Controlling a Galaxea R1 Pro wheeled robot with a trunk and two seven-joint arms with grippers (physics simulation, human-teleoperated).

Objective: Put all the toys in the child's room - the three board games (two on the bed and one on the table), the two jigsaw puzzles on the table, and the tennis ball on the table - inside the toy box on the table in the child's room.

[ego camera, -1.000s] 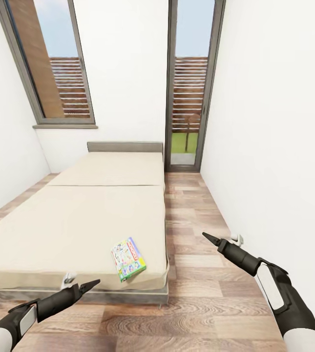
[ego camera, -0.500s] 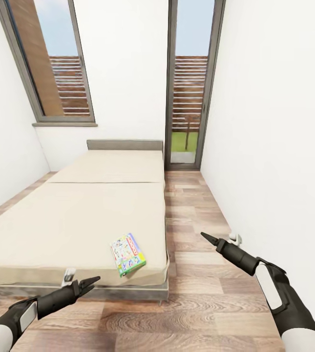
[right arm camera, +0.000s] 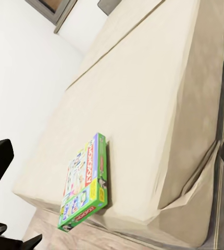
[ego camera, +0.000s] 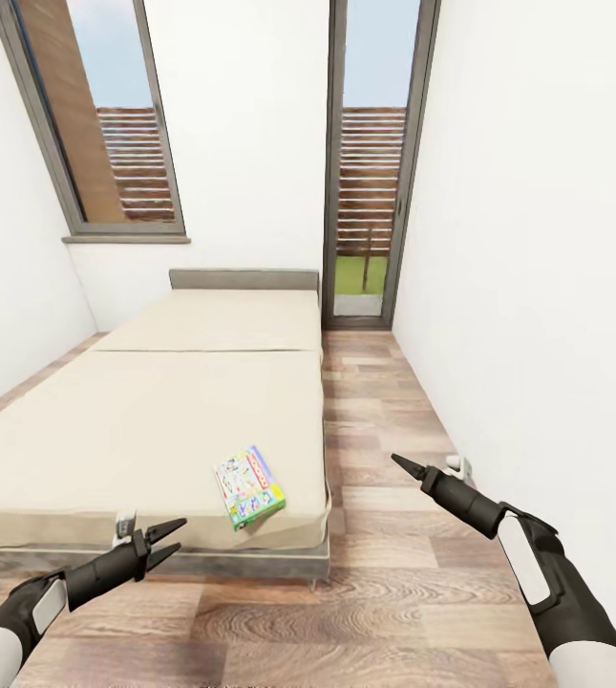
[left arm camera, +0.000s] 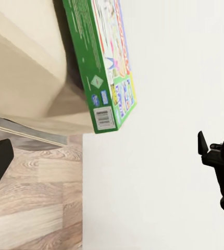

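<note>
Wood-plank floor (ego camera: 384, 612) fills the near part of the child's room, running on along the right side of the bed (ego camera: 155, 430) to a tall grey-framed glass door (ego camera: 370, 162) in the far wall.

Nearest in the head view, the left gripper (ego camera: 166, 540) hangs low in front of the bed's near edge with its two dark fingers spread a little, nothing between them. The right gripper (ego camera: 405, 466) is raised over the bare floor to the right of the bed; its fingers come together in a single point, and from this angle I cannot tell whether a gap remains.

Just past the left gripper, one board game (ego camera: 248, 486) lies flat on the beige mattress near the bed's near right corner, turned slightly askew, its printed face up and a red band along one long side. In the right wrist view the same box (right arm camera: 84, 183) has a green side wall, and one corner juts a little past the mattress edge. The left wrist view looks along that green side (left arm camera: 99, 67), where a barcode label sits.

Farther off, the mattress stretches to a low grey headboard (ego camera: 244, 279) against the white wall, to the right of a grey-framed window (ego camera: 97, 124).
</note>
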